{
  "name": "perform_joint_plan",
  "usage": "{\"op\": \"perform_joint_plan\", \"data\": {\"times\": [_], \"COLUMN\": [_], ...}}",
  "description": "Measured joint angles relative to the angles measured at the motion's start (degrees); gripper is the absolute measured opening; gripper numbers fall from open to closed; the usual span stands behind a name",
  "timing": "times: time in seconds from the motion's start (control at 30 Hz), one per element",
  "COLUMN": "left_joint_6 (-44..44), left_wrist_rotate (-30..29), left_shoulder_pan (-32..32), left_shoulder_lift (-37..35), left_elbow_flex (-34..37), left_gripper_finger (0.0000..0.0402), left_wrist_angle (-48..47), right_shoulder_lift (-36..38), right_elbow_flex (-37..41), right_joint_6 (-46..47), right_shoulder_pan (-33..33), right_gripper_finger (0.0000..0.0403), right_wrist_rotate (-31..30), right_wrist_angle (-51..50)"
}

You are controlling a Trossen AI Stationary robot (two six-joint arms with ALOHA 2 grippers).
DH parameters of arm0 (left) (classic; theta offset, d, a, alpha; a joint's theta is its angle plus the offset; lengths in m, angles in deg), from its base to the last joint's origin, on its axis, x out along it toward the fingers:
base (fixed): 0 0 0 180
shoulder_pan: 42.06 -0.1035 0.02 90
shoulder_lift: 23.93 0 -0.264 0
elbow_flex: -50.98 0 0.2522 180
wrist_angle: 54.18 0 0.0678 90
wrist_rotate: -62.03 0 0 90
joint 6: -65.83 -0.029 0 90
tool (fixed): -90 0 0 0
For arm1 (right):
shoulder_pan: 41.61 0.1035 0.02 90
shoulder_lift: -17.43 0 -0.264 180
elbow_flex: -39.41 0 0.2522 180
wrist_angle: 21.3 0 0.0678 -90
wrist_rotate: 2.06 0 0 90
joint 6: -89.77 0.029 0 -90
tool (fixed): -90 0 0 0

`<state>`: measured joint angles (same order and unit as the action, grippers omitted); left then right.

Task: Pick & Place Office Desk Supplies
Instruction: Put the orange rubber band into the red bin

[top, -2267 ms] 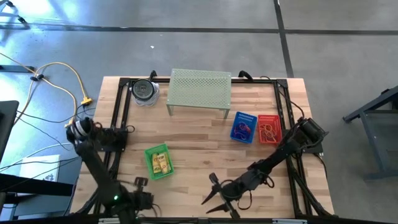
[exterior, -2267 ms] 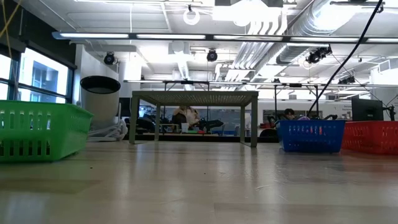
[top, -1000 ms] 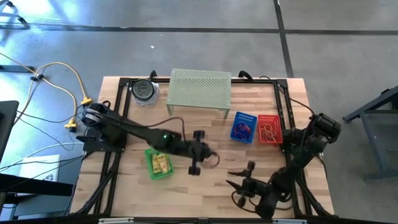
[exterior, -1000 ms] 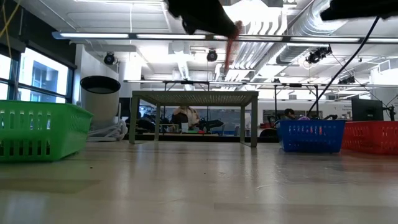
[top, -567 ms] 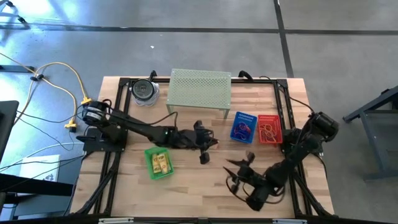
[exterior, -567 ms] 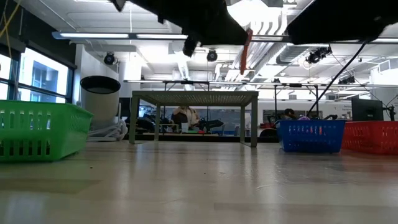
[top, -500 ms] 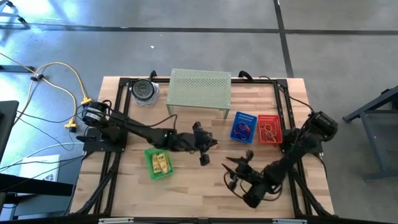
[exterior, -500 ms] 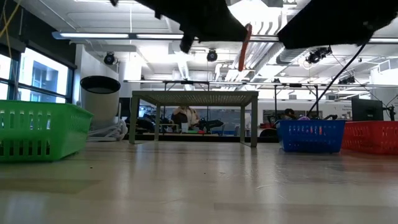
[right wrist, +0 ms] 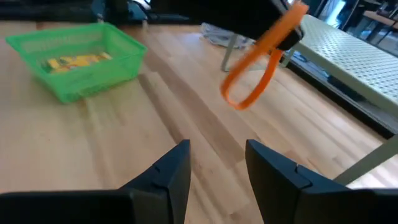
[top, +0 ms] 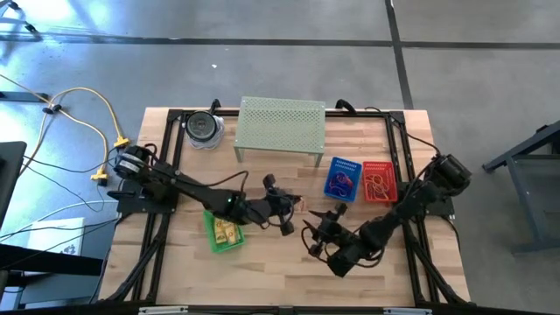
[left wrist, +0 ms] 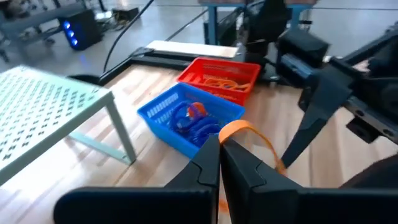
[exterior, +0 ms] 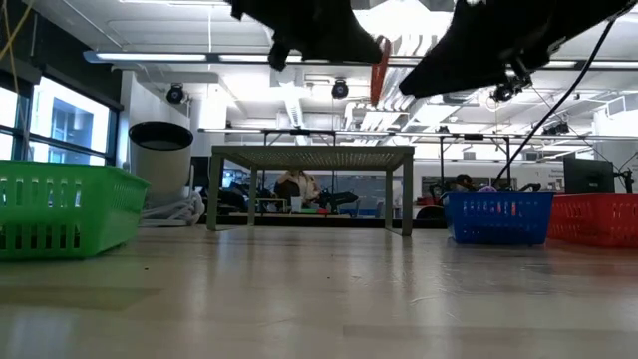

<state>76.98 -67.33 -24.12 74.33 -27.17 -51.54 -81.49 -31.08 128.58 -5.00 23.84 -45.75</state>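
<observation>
Beyond the wooden surface (top: pixel 262 271) lies a bright workshop with pipes and strip lights overhead, seen in the low view. At the back of the surface stands a pale-green perforated shelf (top: pixel 281 125), with a round dark can (top: pixel 204 129) near its left end.

Toward the right side sit two small baskets side by side: a blue basket (top: pixel 344 178) with blue and red loops inside, and a red basket (top: pixel 379 182) with orange loops (left wrist: pixel 221 81) in it. Nearer the front left is a green basket (top: pixel 223 231) holding yellow packets (right wrist: pixel 74 60).

The left arm reaches out over the middle of the surface. Its left tool (top: pixel 293 206) is pinched fully together on an orange loop (left wrist: pixel 252 140), which it holds up in the air above the bare wood; in the low view the loop (exterior: pixel 379 56) hangs well clear of the surface. Most of the loop dangles free from the closed fingertips, toward the right arm.

The right arm comes in from the right edge and bends toward the centre. Its right tool (top: pixel 317 229) is just beside the left one, raised off the surface, with its fingers (right wrist: pixel 171 168) parted to a middling gap and nothing between them. From its wrist view the orange loop (right wrist: pixel 264 53) hangs ahead of and above the parted fingers, not touching them, with the green basket farther off and the shelf off to the other side.
</observation>
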Motion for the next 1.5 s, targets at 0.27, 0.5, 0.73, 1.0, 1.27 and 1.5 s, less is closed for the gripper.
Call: {"op": "perform_joint_plan", "data": {"times": [0.27, 0.5, 0.73, 1.0, 1.27, 1.5], "left_joint_6": [6.31, 5.28, 3.96, 2.42, 1.81, 1.65], "left_wrist_rotate": [0.01, 0.34, 0.46, 0.86, 0.84, 0.82], "left_shoulder_pan": [-1.91, -1.35, -1.08, -0.46, 0.3, 0.6], "left_shoulder_lift": [0.0, 1.01, 3.06, 3.61, 3.61, 3.61], "left_elbow_flex": [3.56, 4.34, 4.33, 4.36, 4.36, 4.36], "left_gripper_finger": [0.0, 0.0, 0.0, 0.0, 0.0, 0.0], "left_wrist_angle": [3.7, 10.4, 13.75, 14.69, 14.77, 14.76], "right_shoulder_lift": [-0.06, -0.06, -0.06, -0.06, -0.06, -0.06], "right_elbow_flex": [0.0, 0.0, 0.0, 0.0, 0.0, 0.0], "right_joint_6": [0.02, -0.17, -3.05, -3.11, -3.75, -4.18], "right_shoulder_pan": [-2.72, -3.84, -4.43, -6.22, -7.53, -7.36], "right_gripper_finger": [0.0142, 0.0142, 0.0142, 0.0142, 0.0142, 0.0107], "right_wrist_rotate": [-1.74, -1.75, -1.5, 1.93, 4.5, 4.52], "right_wrist_angle": [1.11, 2.31, 3.53, 4.03, 4.03, 4.02]}}
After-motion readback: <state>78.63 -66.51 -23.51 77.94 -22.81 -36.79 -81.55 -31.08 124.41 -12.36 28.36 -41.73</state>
